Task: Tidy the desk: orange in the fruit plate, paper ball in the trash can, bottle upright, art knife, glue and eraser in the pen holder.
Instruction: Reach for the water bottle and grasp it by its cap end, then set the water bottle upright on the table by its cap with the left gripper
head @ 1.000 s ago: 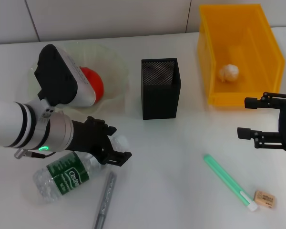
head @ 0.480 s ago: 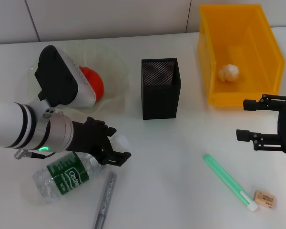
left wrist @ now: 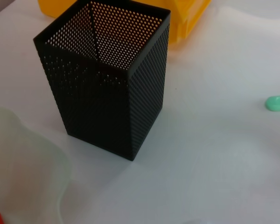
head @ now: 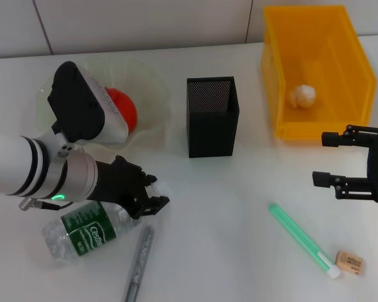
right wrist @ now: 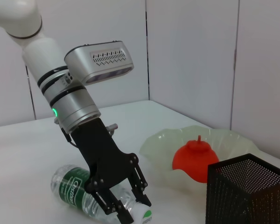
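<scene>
Bottle (head: 82, 231) lying on white desk (head: 227, 207), tiled wall (head: 145, 22)

Left arm (head: 25, 167) was white and tubular with black ring bands, a silver-grey wrist section and a small green light. A black-and-silver camera housing with slotted vents sat on that wrist. Left gripper (right wrist: 128, 205) was matte black with skeletal linkage fingers. Right gripper (head: 327, 158) was likewise black, with thin linked fingers and visible pivot screws.

The bottle (head: 82, 231) label reads "Cestbon" (white on green).
</scene>
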Robot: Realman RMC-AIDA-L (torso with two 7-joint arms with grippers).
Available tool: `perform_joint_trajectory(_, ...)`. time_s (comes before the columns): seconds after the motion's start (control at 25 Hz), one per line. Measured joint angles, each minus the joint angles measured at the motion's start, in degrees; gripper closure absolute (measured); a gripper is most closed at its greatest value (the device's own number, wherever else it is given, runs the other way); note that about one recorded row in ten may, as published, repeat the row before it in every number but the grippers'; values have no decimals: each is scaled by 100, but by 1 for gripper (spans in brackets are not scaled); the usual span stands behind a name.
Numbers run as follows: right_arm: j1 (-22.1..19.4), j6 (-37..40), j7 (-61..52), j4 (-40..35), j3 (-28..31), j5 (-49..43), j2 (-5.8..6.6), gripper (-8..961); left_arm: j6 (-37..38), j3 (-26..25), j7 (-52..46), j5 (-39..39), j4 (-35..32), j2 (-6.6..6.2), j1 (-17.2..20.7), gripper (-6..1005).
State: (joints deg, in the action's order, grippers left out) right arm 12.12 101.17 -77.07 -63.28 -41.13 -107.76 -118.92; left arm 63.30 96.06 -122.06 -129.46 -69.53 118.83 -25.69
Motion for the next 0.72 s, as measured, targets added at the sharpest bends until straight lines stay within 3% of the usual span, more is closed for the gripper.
perform_joint_trajectory(0.2, 3, 0, 0, 0, 0, 1, 0, 215, 2, 8, -72, -44, 1, 0, -28, 555)
perform_joint_trajectory(0.72, 10, -19, 0, 1, 0, 8, 0, 215, -10, -34, -76, -104, -209, -1, -4, 560)
